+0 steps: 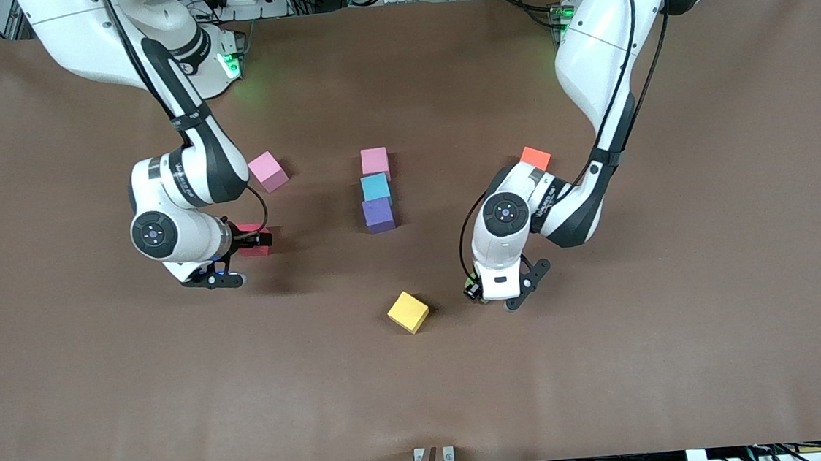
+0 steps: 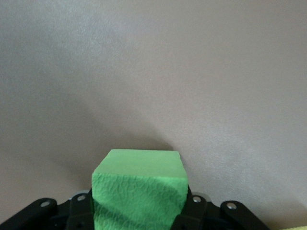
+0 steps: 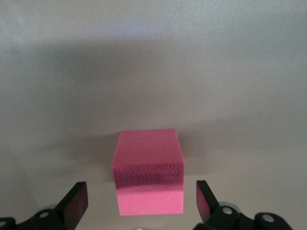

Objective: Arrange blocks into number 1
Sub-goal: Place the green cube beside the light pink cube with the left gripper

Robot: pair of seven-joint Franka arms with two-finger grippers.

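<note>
Nearest the front camera, a small matte yellow cube (image 1: 408,311) sits alone on the brown table covering (image 1: 612,376), turned at an angle to the others. Just beside it, toward the left arm's end of the table, the left gripper (image 1: 472,289) is down at the table surface. Its wrist view shows the fingers closing on a small matte green cube (image 2: 139,191), which fills the space between them; in the front view only a sliver of green shows under the wrist.

Farther from the camera, toward the right arm's end, the right gripper (image 1: 259,239) is low over the table with its fingers (image 3: 76,203) spread wide on either side of a small matte red-pink cube (image 3: 148,172). The fingers stand apart from the cube's sides, so nothing is gripped there.

In the middle of the table stands a short single-file column of three touching cubes: a purple cube (image 1: 378,215) nearest the camera, a teal-blue cube (image 1: 375,187) next, and a pale pink cube (image 1: 375,162) farthest.

At about that depth, a second pale pink cube (image 1: 267,171) lies alone beside the right arm's forearm, tilted relative to the column. An orange cube (image 1: 535,157) lies toward the left arm's end, partly hidden by the left arm.
</note>
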